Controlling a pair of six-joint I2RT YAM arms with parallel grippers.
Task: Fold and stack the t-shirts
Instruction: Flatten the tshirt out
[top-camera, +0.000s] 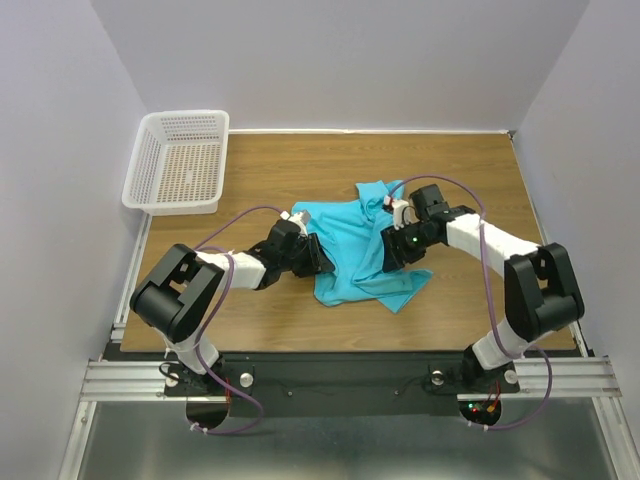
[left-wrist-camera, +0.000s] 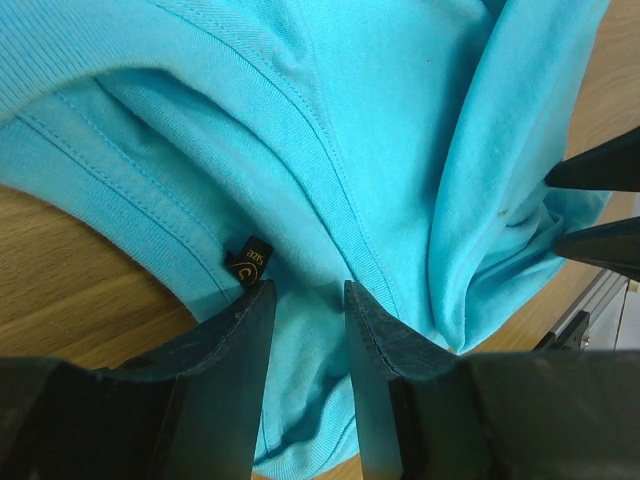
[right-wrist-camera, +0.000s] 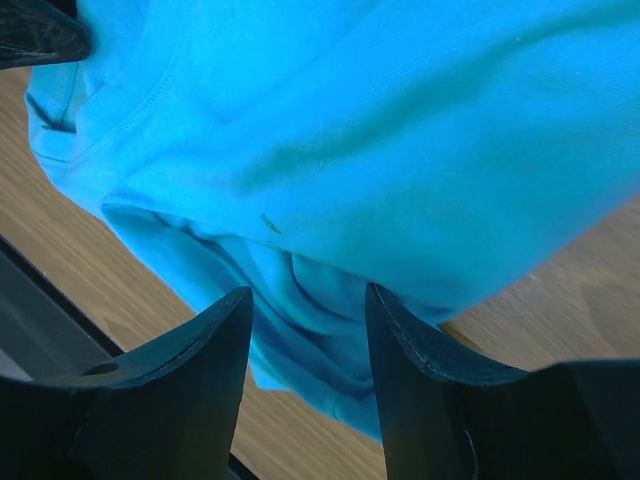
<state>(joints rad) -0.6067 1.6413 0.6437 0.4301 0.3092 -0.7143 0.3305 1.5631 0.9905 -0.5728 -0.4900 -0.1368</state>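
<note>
- Wooden table, top view: turquoise t-shirt lies crumpled at centre frame, between both arms
- White mesh basket, upper left, visible only from above, well apart from the shirt
- Left gripper, right gripper: wrist views show jaws parted over cloth
- Dark neck label, left wrist view only

White plastic mesh basket, rectangular, upright, at far-left corner of brown wood-grain worktop. Silver aluminium rails along near edge. Pale grey walls on three sides.
</note>
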